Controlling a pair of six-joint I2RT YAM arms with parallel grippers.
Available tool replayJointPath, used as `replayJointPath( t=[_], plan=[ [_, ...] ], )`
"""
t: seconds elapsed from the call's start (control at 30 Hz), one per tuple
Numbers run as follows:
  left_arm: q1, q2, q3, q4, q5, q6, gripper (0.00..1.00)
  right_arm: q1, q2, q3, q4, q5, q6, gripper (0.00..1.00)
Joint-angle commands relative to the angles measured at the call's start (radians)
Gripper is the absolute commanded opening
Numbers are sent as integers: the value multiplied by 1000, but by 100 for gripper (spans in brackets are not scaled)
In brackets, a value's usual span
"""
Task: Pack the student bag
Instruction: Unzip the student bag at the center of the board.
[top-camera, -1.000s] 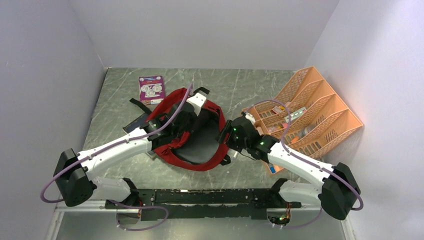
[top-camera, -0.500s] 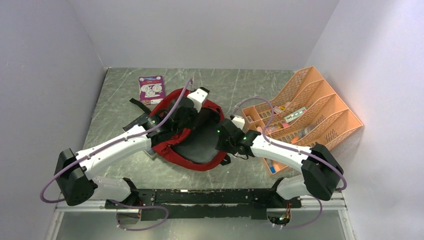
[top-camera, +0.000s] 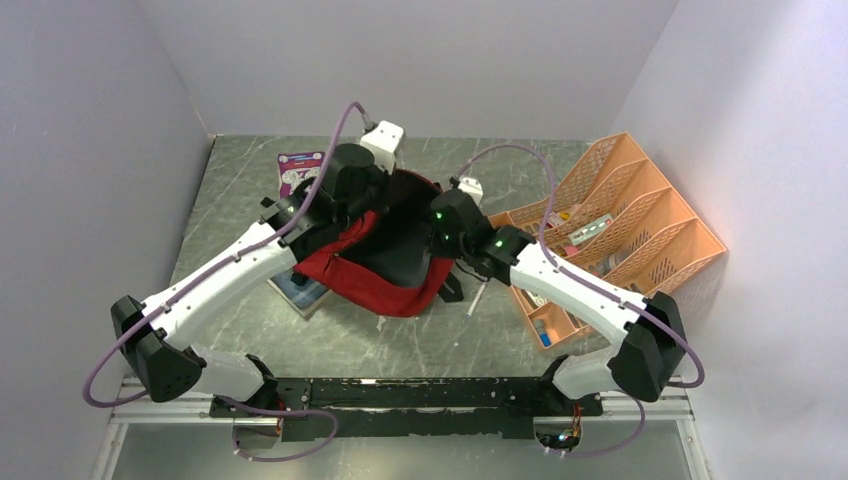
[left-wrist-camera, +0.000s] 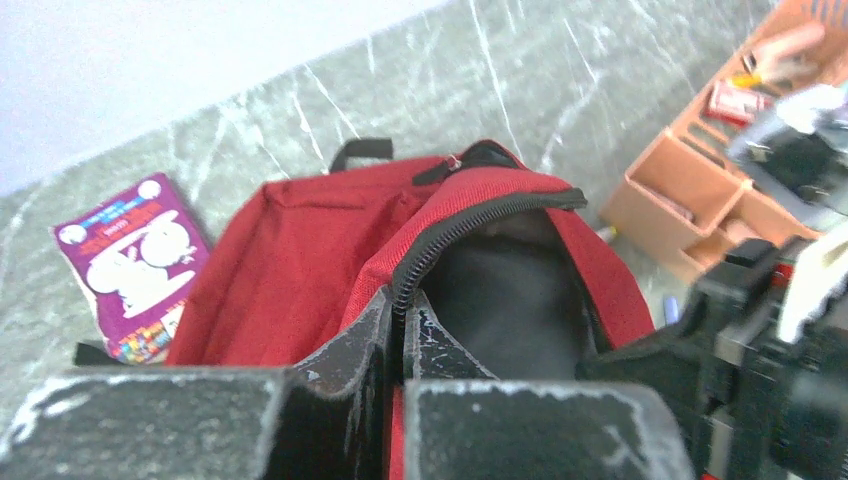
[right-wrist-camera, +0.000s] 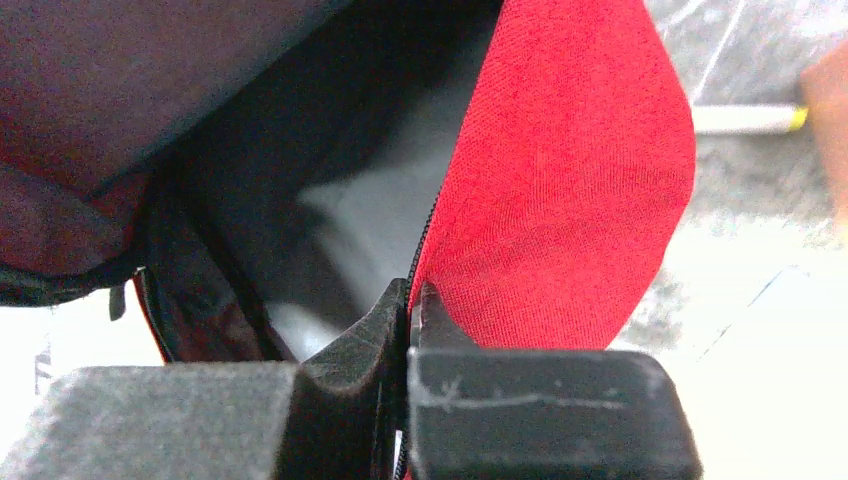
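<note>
The student bag (top-camera: 405, 298) is a dark red backpack lying mid-table, its mouth held wide so the dark grey lining (top-camera: 395, 250) shows. My left gripper (top-camera: 372, 212) is shut on the bag's left rim; in the left wrist view its fingertips (left-wrist-camera: 403, 305) pinch the black zipper trim (left-wrist-camera: 470, 215) beside the red fabric (left-wrist-camera: 290, 250). My right gripper (top-camera: 441, 243) is shut on the right rim; the right wrist view shows it (right-wrist-camera: 413, 295) clamping the zipper edge of the red panel (right-wrist-camera: 580, 170). Both rims are raised off the table.
An orange desk organiser (top-camera: 625, 225) with small items stands at the right, close to the right arm. A purple booklet (top-camera: 298, 165) lies behind the left arm. A white pen (top-camera: 478, 298) lies right of the bag, and a dark flat book (top-camera: 300, 290) pokes out at its left.
My right gripper reached the bag's right rim and shut on it. Both arms rose and moved toward the back, pulling the mouth open and uncovering the flat book at the left.
</note>
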Motion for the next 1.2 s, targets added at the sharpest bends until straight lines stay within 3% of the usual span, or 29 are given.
replayJointPath(
  t=[0.0, 0.27, 0.47, 0.63, 0.97, 1.17],
  plan=[
    [56, 38, 179, 4, -1, -6, 5, -58, -19, 142, -19, 0, -115, 0],
    [68, 175, 506, -120, 104, -34, 5, -189, -122, 299, -29, 32, -276, 0],
    [69, 205, 528, -147, 191, -87, 5, -308, -137, 348, -131, -16, -368, 0],
    [87, 172, 401, -108, 239, -141, 5, -355, -146, 307, -212, 7, -414, 0],
    [190, 92, -38, 97, 382, -283, 5, -378, -263, 113, -255, 31, -428, 0],
    [266, 102, -164, 204, 474, -330, 5, -378, -323, 32, -265, 17, -424, 0]
  ],
)
